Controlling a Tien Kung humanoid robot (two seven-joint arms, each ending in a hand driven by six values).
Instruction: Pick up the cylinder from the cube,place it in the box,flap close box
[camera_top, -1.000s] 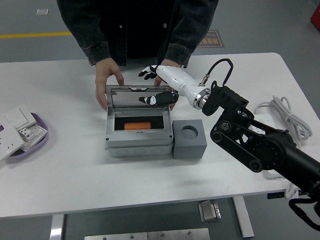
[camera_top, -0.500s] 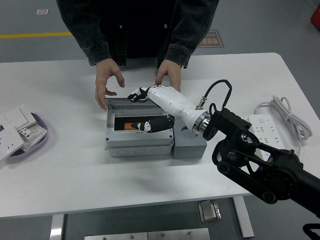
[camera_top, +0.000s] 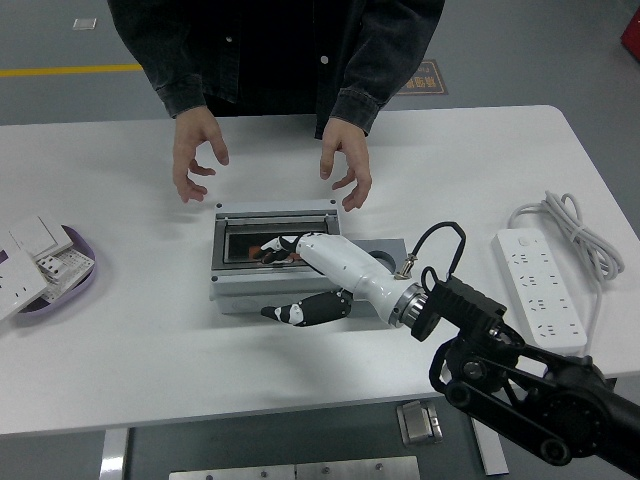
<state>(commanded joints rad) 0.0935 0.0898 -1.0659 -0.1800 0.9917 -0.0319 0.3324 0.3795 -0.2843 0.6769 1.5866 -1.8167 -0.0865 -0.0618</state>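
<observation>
robot hand lies on the grey box

while the person stands at the far side of the white table (camera_top: 140, 370), the robot's right hand (camera_top: 305, 275) lies over the grey box (camera_top: 275, 255). its white palm sits on top of the box, close to the grey cube (camera_top: 385, 262) at the box's 3 o'clock side. its black fingers (camera_top: 290, 313) reach over the lid, and only the thumb is in front of the front wall of the box. they grip nothing.

the box lid looks almost flat, with a clear window in it. through the window i can see a bit of the orange cylinder (camera_top: 268, 245) inside the box, partly hidden by the hand.

the person's two hands hover over the table at the box's 12 o'clock side, one (camera_top: 195, 155) at 11 o'clock and one (camera_top: 343, 165) at 1 o'clock. their fingers are curled and apart from the box.

a white power strip (camera_top: 540, 290) with its cord lies well apart at 3 o'clock. a purple tray (camera_top: 70, 275) with white switches sits at 9 o'clock, near the table's edge.
</observation>
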